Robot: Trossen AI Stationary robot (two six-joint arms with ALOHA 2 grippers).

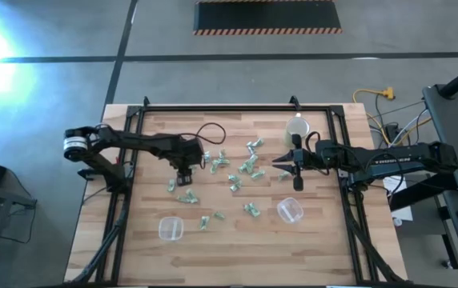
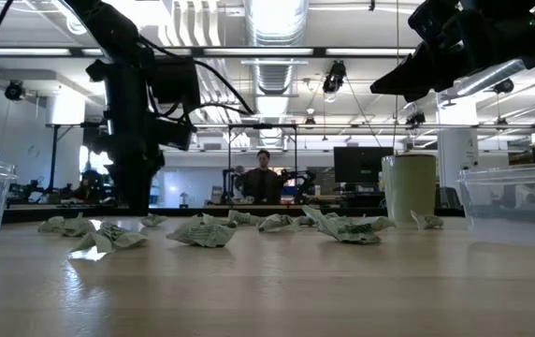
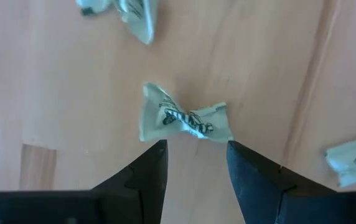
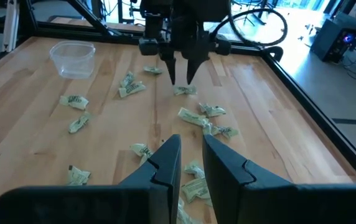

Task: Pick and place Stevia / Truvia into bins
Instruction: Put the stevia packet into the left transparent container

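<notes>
Many crumpled green-and-white Stevia sachets (image 1: 233,172) lie scattered on the wooden table. My left gripper (image 3: 195,146) is open and points down over one sachet (image 3: 184,119), which lies flat on the wood just beyond its fingertips; the right wrist view shows that gripper (image 4: 181,79) a little above the same sachet (image 4: 184,91). My right gripper (image 4: 191,142) hovers above the table's right half, nearly level, its fingers narrowly open with nothing between them. Two clear bins (image 1: 170,229) (image 1: 291,210) stand near the front edge.
A beige cup (image 1: 297,126) stands at the far right of the table. A black frame (image 1: 237,110) runs around the tabletop. More sachets (image 4: 196,186) lie under and ahead of my right gripper. A person stands far off in the room behind the table.
</notes>
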